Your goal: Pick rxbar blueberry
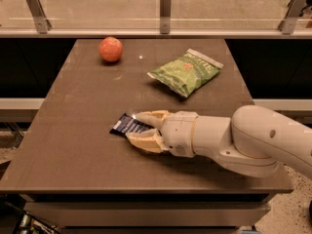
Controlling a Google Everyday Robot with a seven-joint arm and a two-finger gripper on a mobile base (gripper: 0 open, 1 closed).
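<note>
The rxbar blueberry (123,125) is a small flat dark navy bar lying on the brown table (73,145), left of centre near the front. My gripper (135,126) reaches in from the right at table height. Its two cream fingers (152,116) have closed onto the bar's right end, one on the far side and one on the near side. The bar's left end sticks out past the fingertips and still rests on the table.
A green crinkly chip bag (186,71) lies at the back right. An orange-red round fruit (110,48) sits at the back left. A glass rail on metal posts (165,11) runs behind the table. My white arm (253,140) covers the front right.
</note>
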